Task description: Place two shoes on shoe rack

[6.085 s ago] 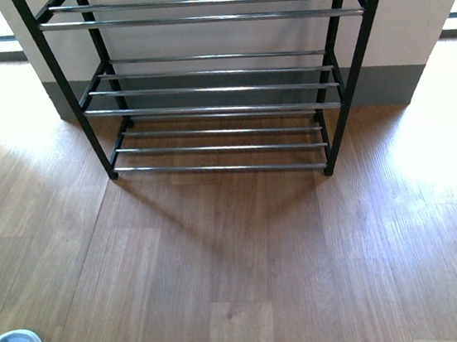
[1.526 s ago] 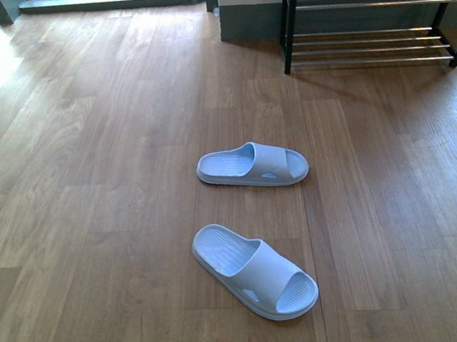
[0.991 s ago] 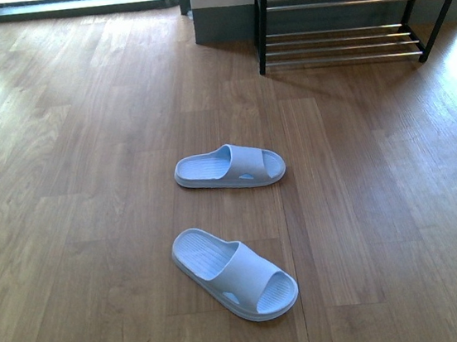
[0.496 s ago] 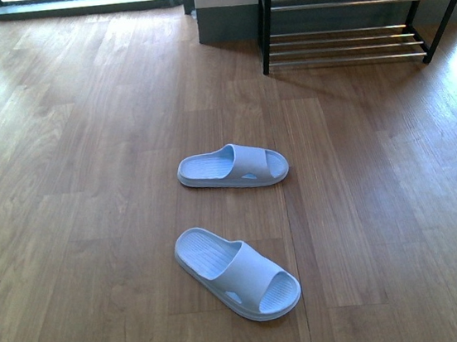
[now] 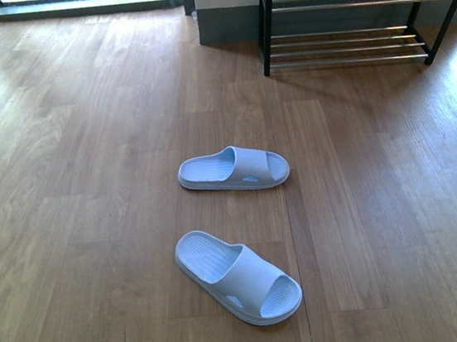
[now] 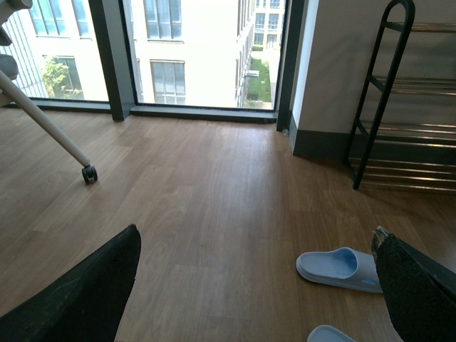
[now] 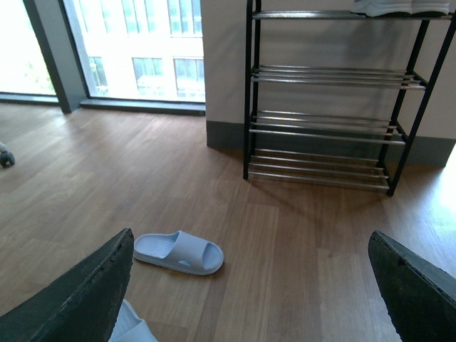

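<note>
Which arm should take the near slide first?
Left, probably, by a small margin. The near slide shows between the fingers of the open left gripper; in the right wrist view a finger half hides it.

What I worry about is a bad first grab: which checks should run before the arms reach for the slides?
1. Near slide and far slide both lie sole-down on the floor, apart: ok.
2. Left gripper open, holding nothing: ok.
3. Right gripper open, holding nothing: ok.
4. Shoe rack lower tiers hold no shoes: ok.
5. Floor between the slides and the rack free of obstacles: ok.
6. Slides within the arms' reach: cannot tell; neither arm shows in the front view.
</note>
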`<state>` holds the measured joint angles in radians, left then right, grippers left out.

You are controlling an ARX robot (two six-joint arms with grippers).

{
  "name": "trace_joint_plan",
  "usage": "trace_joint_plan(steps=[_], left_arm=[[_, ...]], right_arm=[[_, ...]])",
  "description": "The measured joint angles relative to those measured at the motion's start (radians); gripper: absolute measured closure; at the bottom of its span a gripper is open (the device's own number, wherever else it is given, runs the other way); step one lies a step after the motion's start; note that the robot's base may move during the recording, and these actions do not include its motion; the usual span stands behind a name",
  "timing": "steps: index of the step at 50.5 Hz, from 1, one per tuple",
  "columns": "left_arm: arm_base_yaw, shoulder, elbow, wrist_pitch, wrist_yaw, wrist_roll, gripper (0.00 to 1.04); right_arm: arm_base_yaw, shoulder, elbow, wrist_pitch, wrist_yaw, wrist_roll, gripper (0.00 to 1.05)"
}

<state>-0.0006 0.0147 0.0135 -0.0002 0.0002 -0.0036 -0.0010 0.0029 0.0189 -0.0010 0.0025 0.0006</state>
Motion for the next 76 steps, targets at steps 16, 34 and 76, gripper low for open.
trace_joint_plan(steps=[16, 34, 76], left_arm=[[0.000, 0.000, 0.000, 0.000, 0.000, 0.000, 0.09], [0.000, 0.000, 0.000, 0.000, 0.000, 0.000, 0.09], [0.000, 0.000, 0.000, 0.000, 0.000, 0.000, 0.09]], right_arm=[[0.000, 0.000, 0.000, 0.000, 0.000, 0.000, 0.09], [0.000, 0.001, 0.000, 0.000, 0.000, 0.000, 0.09], [-0.106, 1.815, 0.594, 0.744, 0.074, -0.140, 0.09]])
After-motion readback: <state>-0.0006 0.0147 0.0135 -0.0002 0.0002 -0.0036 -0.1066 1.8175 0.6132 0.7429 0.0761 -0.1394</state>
